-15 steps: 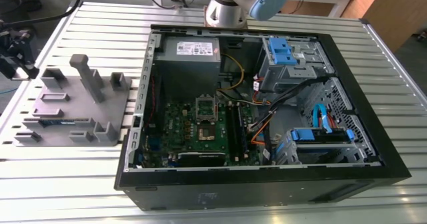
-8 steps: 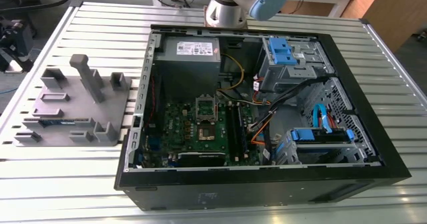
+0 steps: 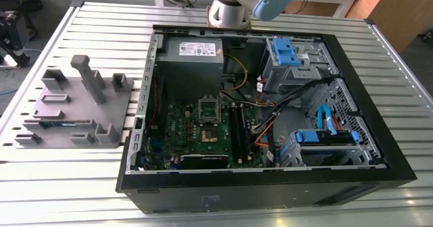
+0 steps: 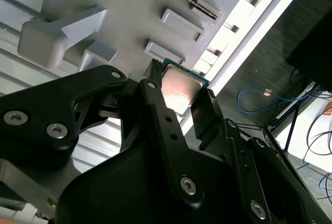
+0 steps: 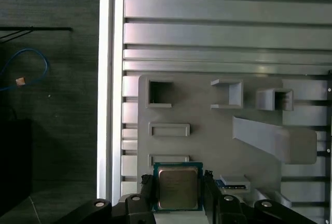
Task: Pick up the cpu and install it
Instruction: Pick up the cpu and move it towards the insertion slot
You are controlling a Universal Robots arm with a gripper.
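My gripper [image 5: 178, 192] has its 2 fingers [image 5: 147, 189] closed against opposite edges of the cpu [image 5: 178, 186], whose silvery top shows in both wrist views. I see it held above the grey fixture tray [image 5: 207, 130] on the slatted table [image 5: 228, 37]. In the exterior view, the open computer case [image 3: 271, 191] lies just beside that tray.

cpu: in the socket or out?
Out. In both wrist views the cpu sits clamped in the gripper over the gray fixture tray.
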